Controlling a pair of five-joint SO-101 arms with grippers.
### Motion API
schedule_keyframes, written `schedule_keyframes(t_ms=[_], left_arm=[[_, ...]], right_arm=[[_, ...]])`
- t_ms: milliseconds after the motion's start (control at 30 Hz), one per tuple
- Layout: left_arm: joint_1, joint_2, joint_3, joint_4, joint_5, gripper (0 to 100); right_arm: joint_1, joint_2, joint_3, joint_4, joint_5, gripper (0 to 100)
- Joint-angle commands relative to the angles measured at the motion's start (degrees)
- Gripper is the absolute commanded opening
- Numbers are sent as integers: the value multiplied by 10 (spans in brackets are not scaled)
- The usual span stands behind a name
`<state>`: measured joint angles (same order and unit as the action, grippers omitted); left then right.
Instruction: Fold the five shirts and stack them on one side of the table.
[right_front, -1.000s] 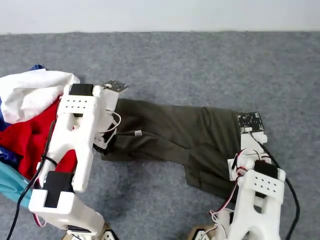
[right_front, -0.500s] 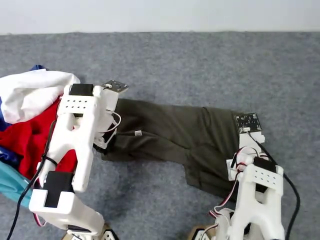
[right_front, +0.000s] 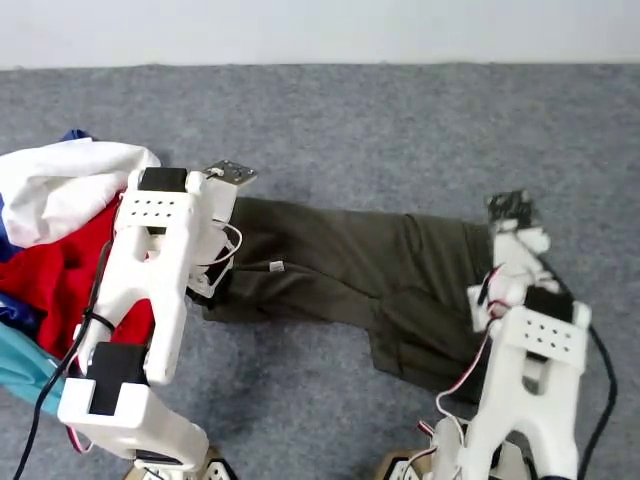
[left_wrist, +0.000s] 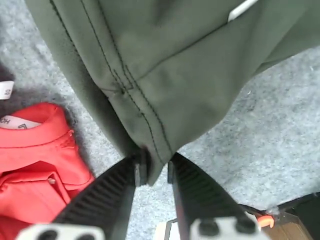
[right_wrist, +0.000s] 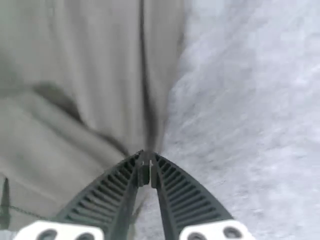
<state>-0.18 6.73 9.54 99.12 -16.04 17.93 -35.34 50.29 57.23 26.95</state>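
Seen from above, the olive shirt (right_front: 340, 270) lies spread across the middle of the grey table (right_front: 400, 130), its left end under the left arm (right_front: 150, 260) and its right end under the right arm (right_front: 530, 350). A white shirt (right_front: 60, 190), a red shirt (right_front: 60, 270) and a teal shirt (right_front: 18, 370) are heaped at the left edge. At the left wrist, the left gripper (left_wrist: 152, 167) is clamped on the olive shirt's stitched hem, the red shirt just beside it. At the right wrist, blurred, the right gripper (right_wrist: 146, 175) seems pinched on the olive shirt's right edge.
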Motion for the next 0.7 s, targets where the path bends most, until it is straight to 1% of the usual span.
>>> schedule_keyframes(t_ms=[0,100,167,200,300,367,667], left_arm=[[4,-19,-2,13,-2,87],[4,-19,-2,13,-2,87],[4,-19,-2,13,-2,87],[4,-19,-2,13,-2,87],[4,-19,-2,13,-2,87],[4,-19,-2,13,-2,87],[4,-19,-2,13,-2,87]], right_arm=[[3,0,-96,36,2,10],[3,7,-100,60,2,10],[4,6,-75,80,4,18],[4,3,-59,89,5,32],[7,2,-13,106,5,115],[6,3,10,103,6,152],[5,7,87,25,2,153]])
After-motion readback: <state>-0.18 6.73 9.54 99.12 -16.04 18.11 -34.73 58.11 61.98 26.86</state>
